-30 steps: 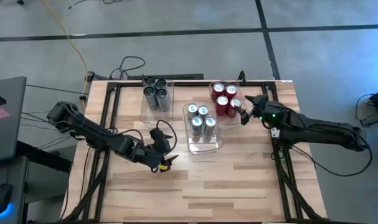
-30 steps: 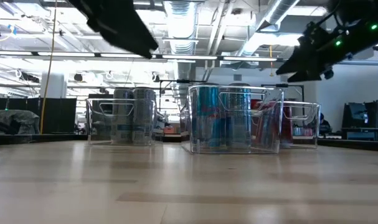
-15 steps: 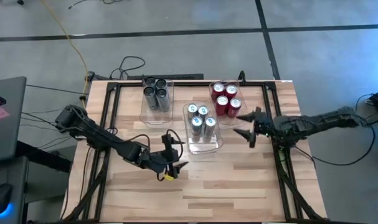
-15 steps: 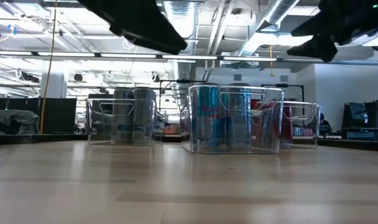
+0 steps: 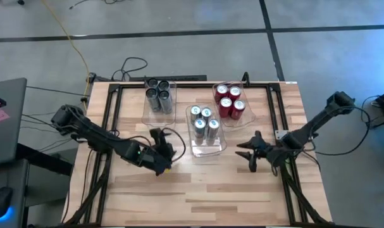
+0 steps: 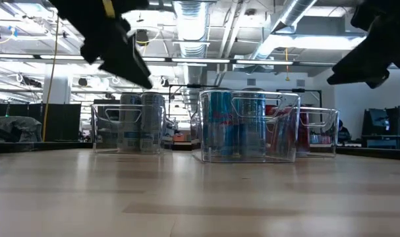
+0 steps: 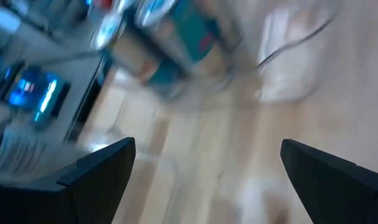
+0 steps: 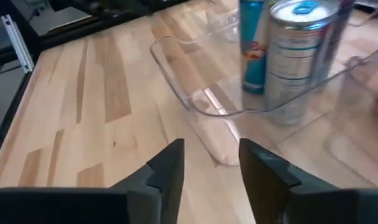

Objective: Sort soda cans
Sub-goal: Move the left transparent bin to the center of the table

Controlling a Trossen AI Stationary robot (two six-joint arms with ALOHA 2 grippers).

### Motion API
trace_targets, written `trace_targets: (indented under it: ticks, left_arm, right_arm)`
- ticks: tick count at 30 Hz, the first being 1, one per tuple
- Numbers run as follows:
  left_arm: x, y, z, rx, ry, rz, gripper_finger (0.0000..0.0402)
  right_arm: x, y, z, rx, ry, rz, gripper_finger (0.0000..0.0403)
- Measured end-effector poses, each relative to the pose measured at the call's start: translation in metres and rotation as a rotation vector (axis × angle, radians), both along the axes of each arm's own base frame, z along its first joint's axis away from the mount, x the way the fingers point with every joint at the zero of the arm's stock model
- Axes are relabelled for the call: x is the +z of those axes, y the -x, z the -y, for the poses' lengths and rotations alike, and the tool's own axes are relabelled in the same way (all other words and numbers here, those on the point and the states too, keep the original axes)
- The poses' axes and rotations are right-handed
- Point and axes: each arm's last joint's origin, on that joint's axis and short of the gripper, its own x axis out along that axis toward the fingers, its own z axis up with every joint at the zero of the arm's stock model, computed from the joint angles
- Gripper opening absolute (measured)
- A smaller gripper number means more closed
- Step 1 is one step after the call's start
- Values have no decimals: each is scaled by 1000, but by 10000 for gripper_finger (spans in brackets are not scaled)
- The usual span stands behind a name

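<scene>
Twelve cans sit in three bins in the high view: dark cans [image 5: 159, 94] at the back left, red cans [image 5: 228, 100] at the back right, silver-blue cans [image 5: 203, 121] in the middle bin [image 5: 207, 149], nearer the front. The left gripper [image 5: 159, 152] hangs over bare table [image 5: 204, 190] just left of the middle bin; it stands wide open. The right gripper [image 5: 248, 154] hovers just right of that bin, fingers narrowly parted, empty. No loose can shows on the wood, so the sort looks done. The risk, as I judge it, is either arm swinging inward and clipping the light clear bin, sliding it or toppling a can.

Level with the table, the low view shows pale, smooth planks, the three bins in a row, and both arms as dark shapes above. Behind is an open workshop with ceiling ducts, strip lights and racks.

The left wrist view is smeared by motion; its fingers [image 7: 95, 171] sit far apart with nothing between them.

The right wrist view shows its fingers [image 8: 170, 171] narrowly parted, empty, pointed at the bin's front wall, close enough to nudge it.
</scene>
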Motion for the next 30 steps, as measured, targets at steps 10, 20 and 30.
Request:
trace_targets:
  ticks: [10,20,30]
  left_arm:
    - [-5,3,-47,169,-8,-130,393]
    - [-8,-2,-77,83,189,-267,314]
    - [1,-3,-105,103,225,-340,237]
  right_arm:
    - [-4,-21,-22,67,30,87,133]
    - [-4,-22,-23,75,32,95,122]
    - [-4,-22,-24,85,31,92,122]
